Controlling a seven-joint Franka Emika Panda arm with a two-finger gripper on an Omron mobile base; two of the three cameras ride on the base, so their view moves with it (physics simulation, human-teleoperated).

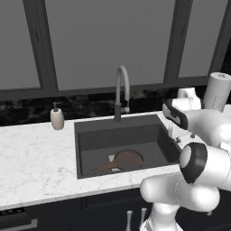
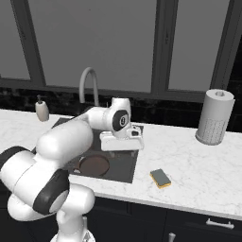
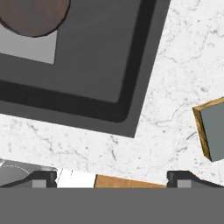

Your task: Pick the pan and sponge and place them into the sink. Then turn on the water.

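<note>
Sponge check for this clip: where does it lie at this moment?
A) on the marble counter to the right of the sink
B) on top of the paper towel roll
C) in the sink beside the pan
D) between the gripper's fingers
A: the sponge lies flat on the counter, outside the sink, while the pan is in the basin.

Matt dark sink, veined marble-look counter, smooth grey faucet.

counter: white marble, sink set in it
on counter: sponge, paper towel roll, soap dispenser
in sink: pan
</note>
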